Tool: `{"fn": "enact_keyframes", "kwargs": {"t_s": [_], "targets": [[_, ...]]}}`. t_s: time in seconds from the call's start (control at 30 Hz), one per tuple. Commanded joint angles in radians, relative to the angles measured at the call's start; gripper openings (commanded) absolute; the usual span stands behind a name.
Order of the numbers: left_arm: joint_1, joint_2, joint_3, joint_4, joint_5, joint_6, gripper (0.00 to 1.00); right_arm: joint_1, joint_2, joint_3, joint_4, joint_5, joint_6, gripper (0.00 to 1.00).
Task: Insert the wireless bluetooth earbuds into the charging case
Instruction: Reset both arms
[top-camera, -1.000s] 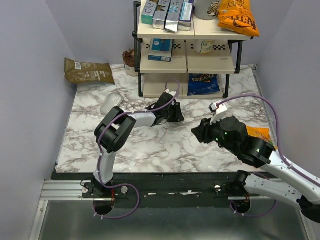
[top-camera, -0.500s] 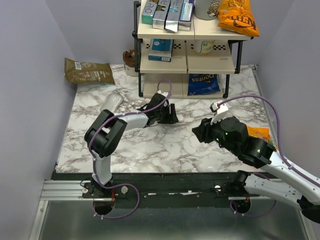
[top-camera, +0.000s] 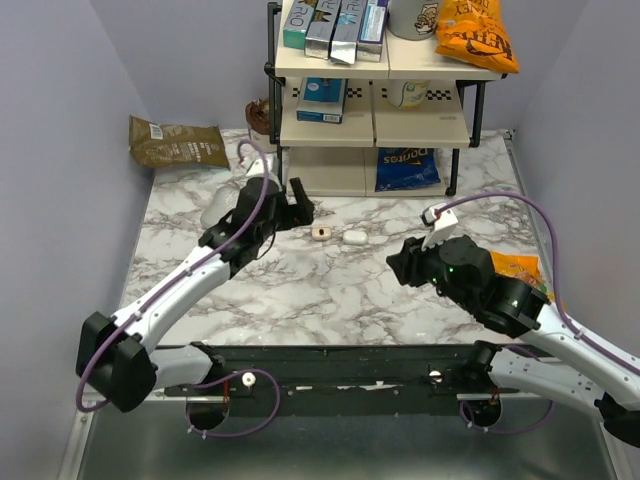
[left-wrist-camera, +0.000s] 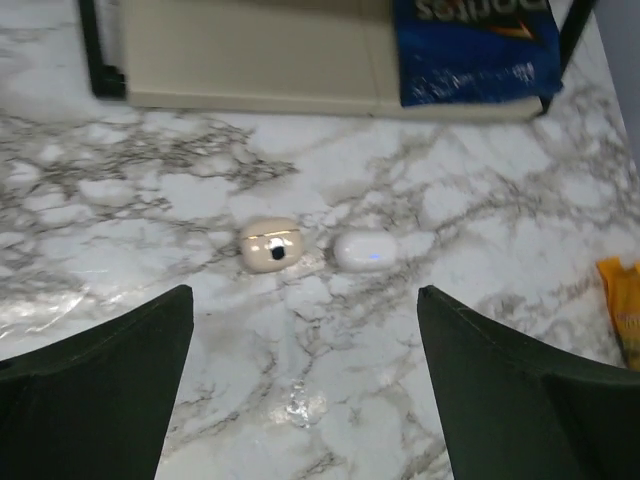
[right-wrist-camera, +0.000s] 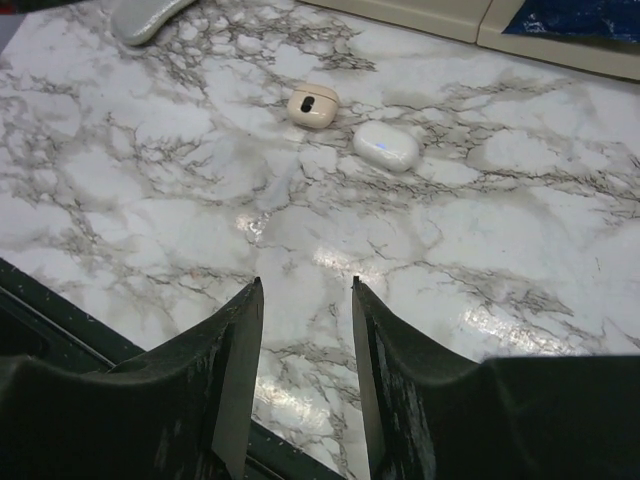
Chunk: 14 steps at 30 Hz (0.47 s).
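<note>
L gripper (left-wrist-camera: 303, 300) wide open, holding nothing. R gripper (right-wrist-camera: 306, 290) part open, empty. Small beige rounded earbud case w/ dark centre (left-wrist-camera: 271, 246) on marble tabletop (left-wrist-camera: 500, 200), just beside smooth white oval plastic case (left-wrist-camera: 364, 250), not in it.

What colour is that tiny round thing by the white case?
The tiny rounded earbud case is beige with a dark centre; best in left wrist view.

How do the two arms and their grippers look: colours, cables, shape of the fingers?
Both arms have white links and black joints: the left arm, the right arm. A purple cable loops along each. The left gripper and right gripper have black, flat, tapering fingers. Small green lights show on the right arm.
</note>
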Motion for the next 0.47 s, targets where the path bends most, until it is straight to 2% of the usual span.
{"fn": "enact_keyframes", "kwargs": {"t_s": [0.0, 0.1, 0.27, 0.43], "targets": [[0.012, -0.075, -0.103, -0.145, -0.298, -0.237, 0.99, 0.004, 0.018, -0.029, 0.031, 0.048, -0.008, 0.49], [0.015, -0.117, -0.131, -0.159, -0.308, -0.296, 0.99, 0.003, 0.033, -0.024, 0.031, 0.051, -0.005, 0.49], [0.015, -0.143, -0.131, -0.162, -0.235, -0.185, 0.99, 0.003, 0.033, -0.024, 0.033, 0.055, -0.002, 0.49], [0.017, -0.186, -0.151, -0.143, -0.212, -0.162, 0.99, 0.004, 0.030, -0.032, 0.037, 0.057, -0.003, 0.49]]}}
